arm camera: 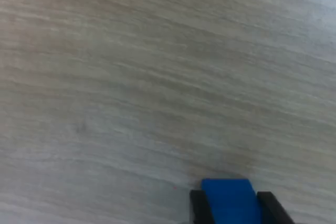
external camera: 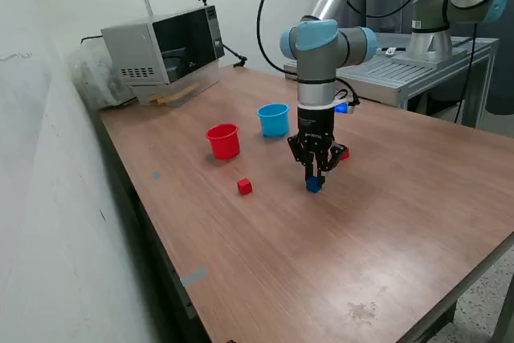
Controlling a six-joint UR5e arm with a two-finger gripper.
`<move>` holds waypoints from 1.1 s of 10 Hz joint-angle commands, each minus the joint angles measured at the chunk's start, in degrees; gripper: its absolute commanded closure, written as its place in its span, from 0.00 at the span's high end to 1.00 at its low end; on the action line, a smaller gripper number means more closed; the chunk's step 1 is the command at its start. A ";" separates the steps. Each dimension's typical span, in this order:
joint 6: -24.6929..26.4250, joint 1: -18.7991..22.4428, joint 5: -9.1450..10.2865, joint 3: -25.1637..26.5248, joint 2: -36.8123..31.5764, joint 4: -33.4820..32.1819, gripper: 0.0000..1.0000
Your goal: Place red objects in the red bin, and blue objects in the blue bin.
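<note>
The hand (external camera: 313,176) was down at the table (external camera: 385,222), its fingers clamped on a blue cube (external camera: 313,185) that sat on or just off the wood. A red cube (external camera: 244,187) lay loose toward the exterior view's left, and another red cube (external camera: 344,153) peeked out right behind the hand. The red cup (external camera: 223,140) and blue cup (external camera: 273,119) stood side by side further back.

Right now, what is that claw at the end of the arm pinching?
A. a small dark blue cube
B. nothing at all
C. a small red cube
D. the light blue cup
A: the gripper points straight down with a blue cube between its fingertips, and the wrist view shows that blue cube flanked on both sides by the black fingers.
</note>
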 commanded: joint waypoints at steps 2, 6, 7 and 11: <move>-0.06 -2.62 -0.48 2.37 -5.15 0.65 0.00; -0.06 -12.17 -0.48 13.61 -22.37 3.19 0.00; -0.15 -15.87 -0.57 16.68 -24.24 3.29 0.00; -0.23 -22.76 -2.15 24.00 -27.14 3.73 0.00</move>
